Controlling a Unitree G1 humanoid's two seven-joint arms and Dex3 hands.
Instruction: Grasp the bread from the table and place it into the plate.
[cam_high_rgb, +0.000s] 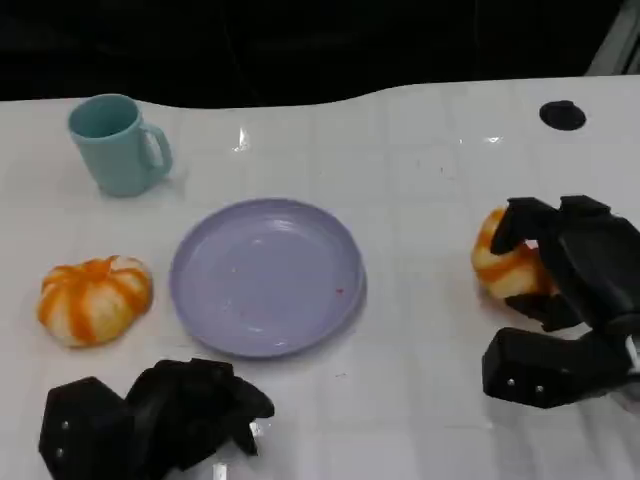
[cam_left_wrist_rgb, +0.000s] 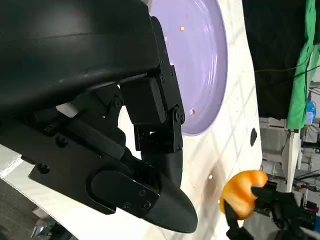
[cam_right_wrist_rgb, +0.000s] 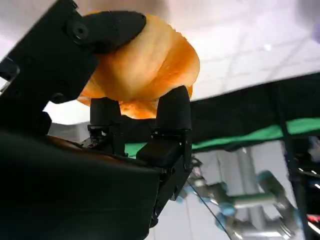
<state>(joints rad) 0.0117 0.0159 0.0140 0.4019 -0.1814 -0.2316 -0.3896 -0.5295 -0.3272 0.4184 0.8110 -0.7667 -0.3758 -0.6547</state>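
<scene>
The bread (cam_high_rgb: 503, 262) sits near the counter's (cam_high_rgb: 420, 180) right edge, wrapped by the right hand (cam_high_rgb: 565, 290), whose fingers (cam_right_wrist_rgb: 172, 107) clench around it. The plate (cam_high_rgb: 266, 275) lies well apart toward the counter's middle. The left hand (cam_high_rgb: 150, 415) rests curled, holding nothing.

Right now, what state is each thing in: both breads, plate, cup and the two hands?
Right bread: gripped by the right hand.
Left bread: on the table, untouched.
Plate: upright, holds no bread.
Cup: upright.
Right hand: fingers wrapped around the right bread.
Left hand: fingers curled, holding nothing.
</scene>
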